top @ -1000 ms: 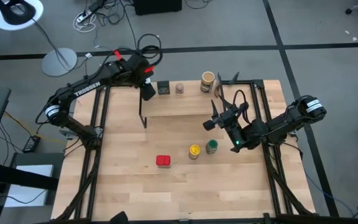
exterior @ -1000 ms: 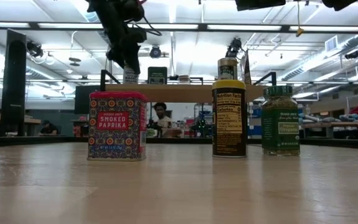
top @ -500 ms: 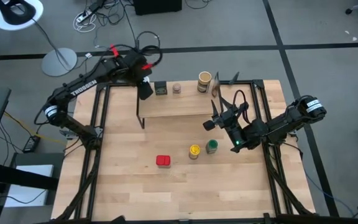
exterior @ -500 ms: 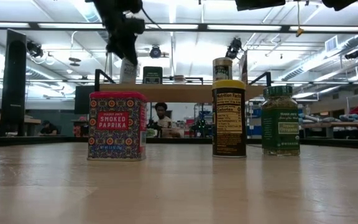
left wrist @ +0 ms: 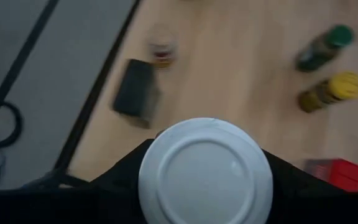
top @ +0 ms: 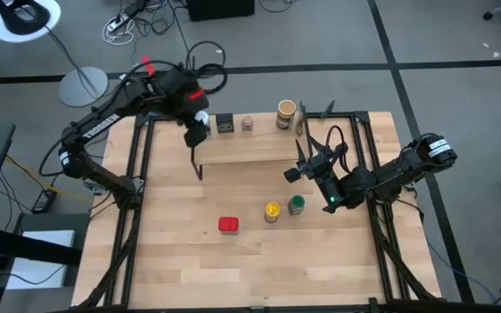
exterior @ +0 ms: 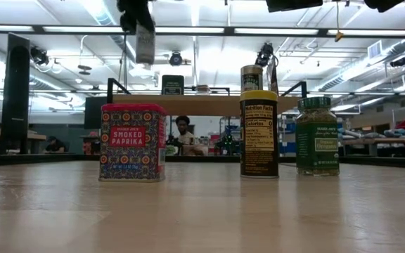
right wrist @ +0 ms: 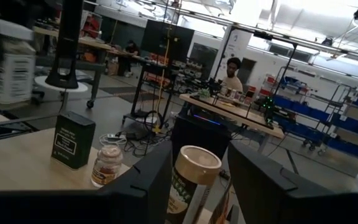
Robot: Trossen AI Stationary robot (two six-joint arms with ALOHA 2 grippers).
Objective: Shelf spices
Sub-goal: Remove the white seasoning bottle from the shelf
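From above, your left gripper (top: 194, 130) hangs over the shelf's (top: 250, 149) left end, fingers closed around a white-lidded jar (top: 192, 136), lifting it away from the dark tin (top: 225, 123), small jar (top: 247, 124) and brown canister (top: 286, 114) standing there. Your right gripper (top: 300, 143) hovers at the shelf's right end; I cannot tell its fingers. From table height, the jar hangs above the shelf; the red tin (exterior: 132, 142), yellow-lidded jar (exterior: 259, 133) and green jar (exterior: 317, 135) wait on the surface (exterior: 202, 211) in front of the shelf. From the left wrist, the white lid fills the fingers.
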